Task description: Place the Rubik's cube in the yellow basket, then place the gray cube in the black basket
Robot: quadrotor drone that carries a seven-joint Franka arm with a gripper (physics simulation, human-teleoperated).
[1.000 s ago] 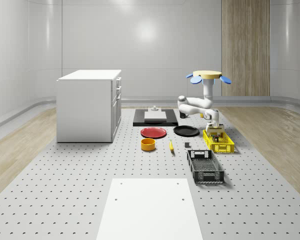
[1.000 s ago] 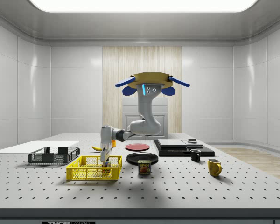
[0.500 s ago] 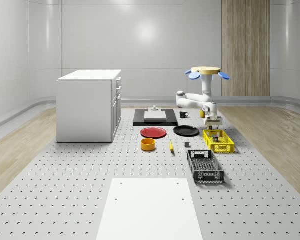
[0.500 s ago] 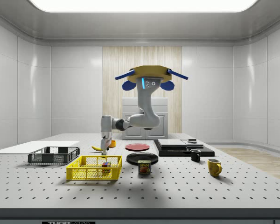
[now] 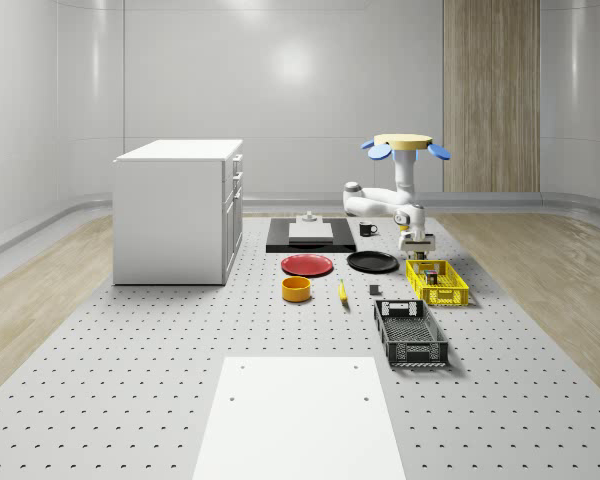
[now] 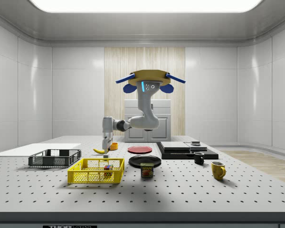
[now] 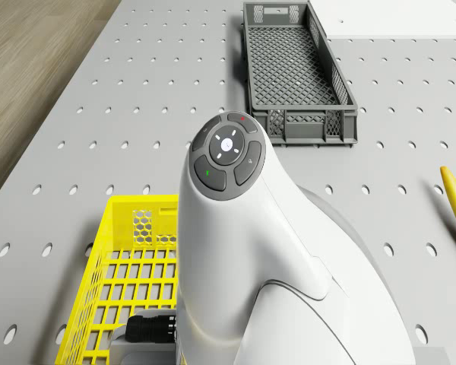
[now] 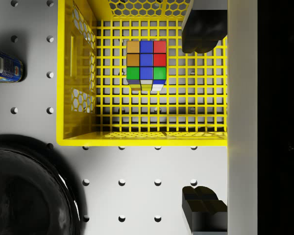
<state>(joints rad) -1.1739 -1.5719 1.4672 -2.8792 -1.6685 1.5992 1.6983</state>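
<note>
Hovering drone (image 5: pixel 403 143) above bench (image 5: pixel 130 400), right of centre in whole-scene view. Fingers (image 8: pixel 202 30) spread wide, holding nothing, above yellow basket (image 8: pixel 68 88). Rubik's cube (image 8: pixel 146 60) resting inside yellow basket. Black basket (image 5: pixel 410 333) nearby. Can (image 6: pixel 147 170) label reading "SPAM".

The whole-scene camera stood far back and high, and looked down the length of the counter (image 5: pixel 130 400) toward the back wall. The side camera was low, near counter height, and faced across it. Both showed the drone (image 5: pixel 404 143) and the yellow basket (image 5: pixel 437 283). The drone camera looked forward and down, past the arm (image 7: pixel 251 251), at the black basket (image 7: pixel 296 68) and a corner of the yellow one. The wrist camera looked straight down, close, into the yellow basket, with two fingers (image 8: pixel 202 29) at its edges.
</note>
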